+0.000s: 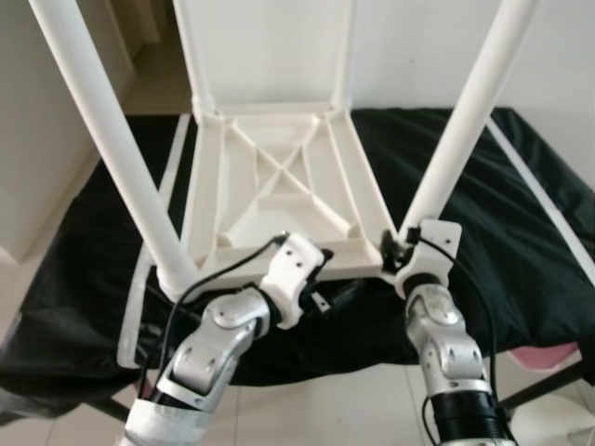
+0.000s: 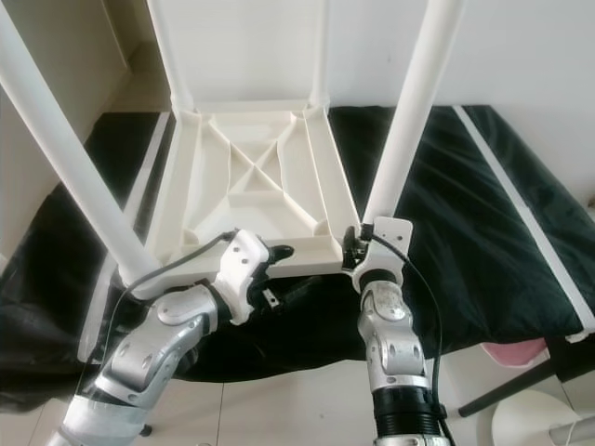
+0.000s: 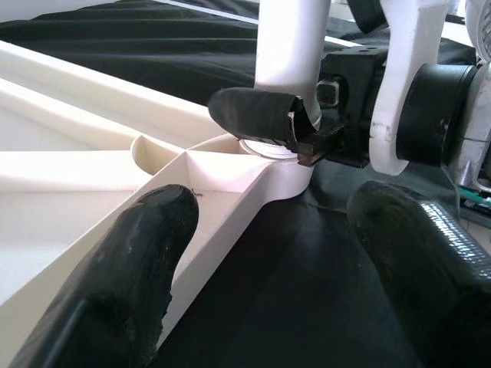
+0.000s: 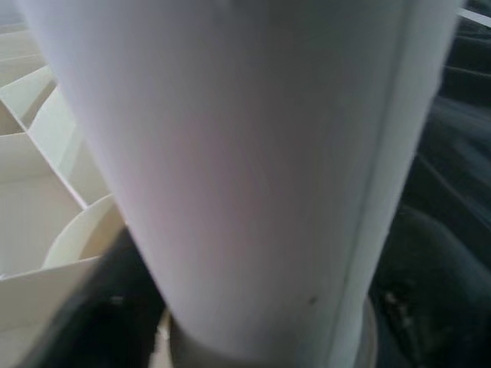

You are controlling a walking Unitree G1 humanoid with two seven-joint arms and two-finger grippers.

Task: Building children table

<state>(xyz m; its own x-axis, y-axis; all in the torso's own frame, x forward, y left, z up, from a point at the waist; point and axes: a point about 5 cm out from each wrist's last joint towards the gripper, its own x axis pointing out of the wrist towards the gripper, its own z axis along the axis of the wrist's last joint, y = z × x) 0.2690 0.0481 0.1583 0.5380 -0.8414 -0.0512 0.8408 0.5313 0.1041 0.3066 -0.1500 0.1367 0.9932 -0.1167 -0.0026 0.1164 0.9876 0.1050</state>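
I'm looking down at the upturned white plastic children's table top point(image 1: 279, 186), ribbed underside up, lying on a black cloth-covered counter point(image 1: 521, 223). Two long white tubular legs stand in its near corners: the left leg point(image 1: 107, 139) rises toward 11 o'clock, the right leg point(image 1: 469, 111) toward 1 o'clock. Two more white legs point(image 1: 191, 51) go up from the far corners, against the pale wall at 12 o'clock.

My right claw point(image 1: 402, 249) sits at the foot of the right leg, at the near right corner socket; in the left wrist view its black finger point(image 3: 257, 116) presses against that leg just above the socket, so I take it to be pinching the right leg, though the far finger is hidden. My left claw point(image 1: 316, 265) is at the near edge of the table top, about 6 o'clock, fingers point(image 3: 126, 268) spread, one resting on the rim, the other over black cloth.

Pale floor tiles point(image 1: 325, 400) show below, and something pink point(image 1: 548, 358) at 4 o'clock under the counter edge.
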